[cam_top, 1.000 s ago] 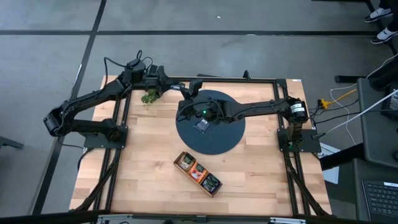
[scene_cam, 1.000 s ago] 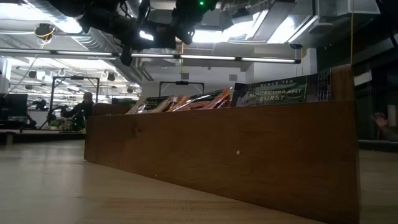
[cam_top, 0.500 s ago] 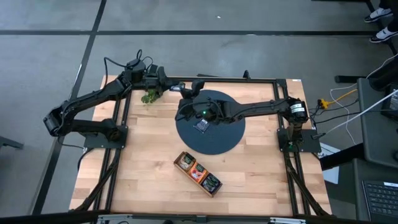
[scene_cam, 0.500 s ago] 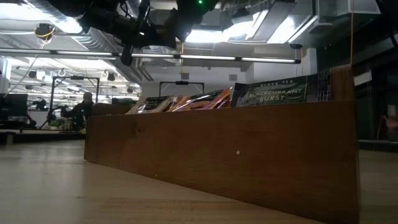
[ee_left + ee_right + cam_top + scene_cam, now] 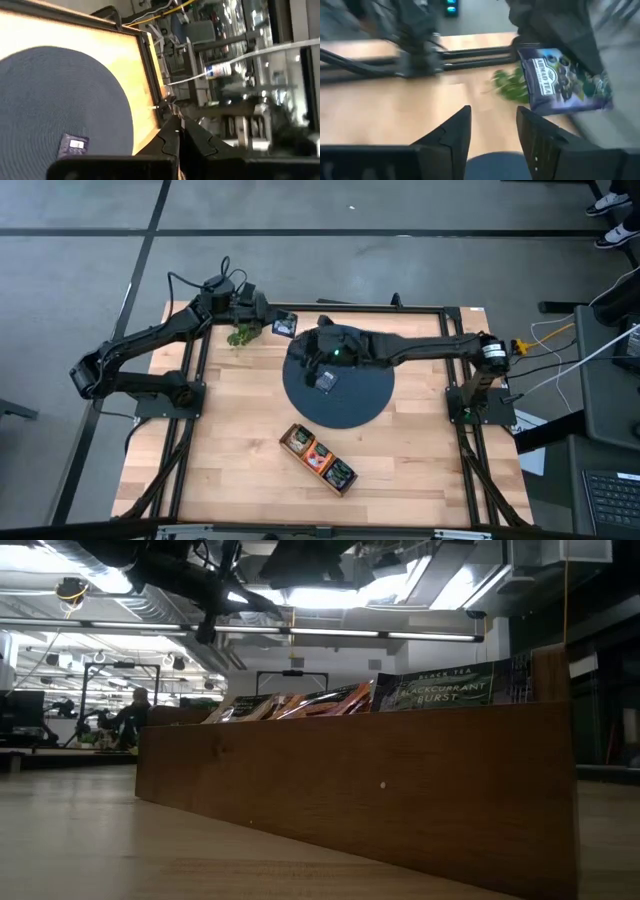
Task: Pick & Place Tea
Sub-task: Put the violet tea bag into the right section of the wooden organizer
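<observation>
A blue tea sachet hangs over the table's far edge, and my left gripper is shut on it. In the right wrist view the same sachet shows its printed face. My right gripper stands open just to its right, over the far rim of the dark round mat, touching nothing. A second blue sachet lies flat on the mat. The wooden tray near the front holds more sachets standing on edge. My left gripper pinches the blue sachet between its two fingers, by the edge that faces away from my right gripper. The fingers come nearly level from the table's left. The sachet sticks out beyond the fingertips toward the right, lifted clear of the table, edge-on in the left wrist view.
A leafy green plant sits at the far left, right below my left gripper. A dark frame runs round the table. In the low view the tray fills the foreground. Bare wood lies to the left and right of the tray.
My left gripper has shut on the blue sachet and rolled a little. My right gripper has opened, let go of the sachet, rolled about its own axis and moved a little toward the table's front. The sachet stays in the air with my left gripper.
</observation>
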